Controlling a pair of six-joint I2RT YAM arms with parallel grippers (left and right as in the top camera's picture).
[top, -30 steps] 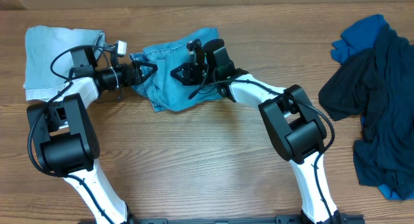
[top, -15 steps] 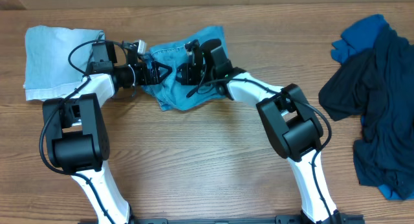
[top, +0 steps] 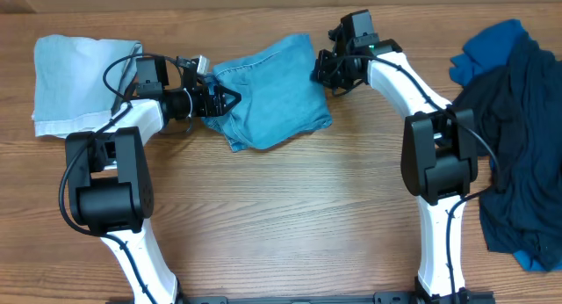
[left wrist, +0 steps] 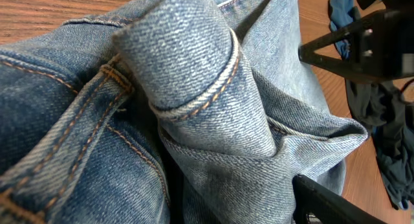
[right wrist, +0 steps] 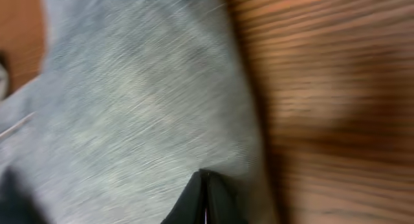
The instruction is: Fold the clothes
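the left gripper (top: 226, 100) stands wide open, its two dark fingers (left wrist: 352, 46) spread either side of a thick rolled fold of the jeans (top: 272, 93) – the denim lies between them, not yet pinched. the right gripper (top: 325, 71) is fully closed, its fingertips (right wrist: 206, 198) pressed together at the middle of the right edge of the same jeans; whether it has a pinch of cloth, i cannot tell.

one pair of jeans – light-blue, twill-woven, with tan stitched seams – lies bunched into a rough square between the two grippers. one paler denim piece (top: 75, 80), a flat folded rectangle, lies behind the left gripper's wrist. well beyond the right gripper's outer side is a loose heap of soft garments: royal-blue (top: 492, 49), black (top: 474, 111) and navy (top: 518, 199). all of it rests on the wood-grain counter (top: 281, 216).
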